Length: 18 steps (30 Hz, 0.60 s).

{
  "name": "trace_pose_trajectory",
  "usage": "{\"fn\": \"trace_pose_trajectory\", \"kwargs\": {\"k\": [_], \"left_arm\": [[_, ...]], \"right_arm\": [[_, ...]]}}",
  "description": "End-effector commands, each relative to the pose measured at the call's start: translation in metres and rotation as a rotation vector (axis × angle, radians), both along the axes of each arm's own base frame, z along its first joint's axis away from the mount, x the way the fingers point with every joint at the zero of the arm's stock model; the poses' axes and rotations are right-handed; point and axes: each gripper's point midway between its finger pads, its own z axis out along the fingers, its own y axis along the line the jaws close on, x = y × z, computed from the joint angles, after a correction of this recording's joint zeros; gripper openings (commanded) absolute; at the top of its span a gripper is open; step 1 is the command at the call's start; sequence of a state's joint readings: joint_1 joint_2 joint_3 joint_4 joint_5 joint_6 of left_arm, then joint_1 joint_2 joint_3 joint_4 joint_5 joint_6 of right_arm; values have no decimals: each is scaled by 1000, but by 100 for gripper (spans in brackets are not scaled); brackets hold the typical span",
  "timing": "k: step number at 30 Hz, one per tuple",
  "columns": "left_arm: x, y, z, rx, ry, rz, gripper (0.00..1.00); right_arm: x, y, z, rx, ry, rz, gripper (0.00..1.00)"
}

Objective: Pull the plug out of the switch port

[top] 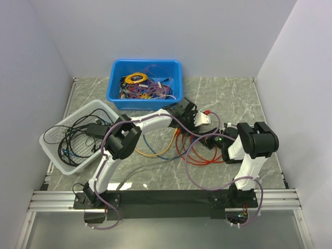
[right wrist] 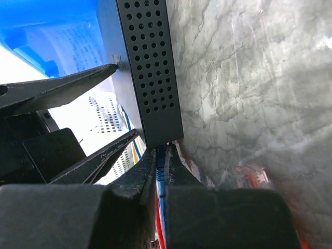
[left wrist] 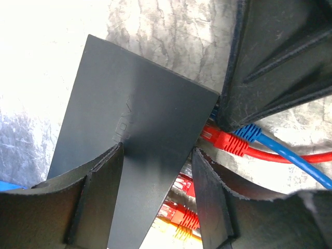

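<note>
Where the left pincer (left wrist: 156, 150) meets the switch (left wrist: 140, 98), we see its two fingers (left wrist: 98, 207) opening, one at the top face of the flat black box and the other by its socket edge, at the box's 6 o'clock end in the left wrist view. The right wrist view agrees: one finger's tip touches the upper face and the other lies by the box's socket edge, beside its perforated side wall.

The right pincer (right wrist: 160, 155) comes in from 2 o'clock of the switch in the left wrist view. Its fingers are nearly together, pinching the blue plug (left wrist: 248, 133), which sits at the socket edge with its blue cable running away toward 4 o'clock. A red plug (left wrist: 223, 141) lies touching the blue one at that edge. More red plugs (left wrist: 179, 212) and a yellow one (left wrist: 181, 233) show toward 6 o'clock.

From above, the switch is largely hidden beneath the two pincers near the middle of the marble table (top: 233, 98), at 5 o'clock of the blue bin (top: 116, 88). The white basket (top: 54, 140) stands at 9 o'clock.

Raised lettering runs along the top face of the switch, but we cannot read it. A white label (right wrist: 67, 46) on the bin carries print too blurred to make out.
</note>
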State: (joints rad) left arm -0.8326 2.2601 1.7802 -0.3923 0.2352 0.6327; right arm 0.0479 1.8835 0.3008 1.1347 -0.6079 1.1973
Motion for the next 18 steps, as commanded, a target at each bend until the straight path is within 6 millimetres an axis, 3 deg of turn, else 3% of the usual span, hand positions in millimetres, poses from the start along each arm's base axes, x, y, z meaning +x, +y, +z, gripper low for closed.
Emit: {"fn": "trace_pose_trajectory", "kwargs": {"k": [1,6,12,18], "left_arm": [[4,21,-31,84,57,86,60],[15,13,-36,72,57,134,61],[31,6,-32,37,38,222,61],[22,6,-32,36,63,196,61]], "right_arm": [[-11,-9,-21,-25,84,-55,0],[-31,2,-24,-40,131,52,0],[-72,10,-30,-129,208,174,0],[-66,0,-15,-174,149,140,0]]}}
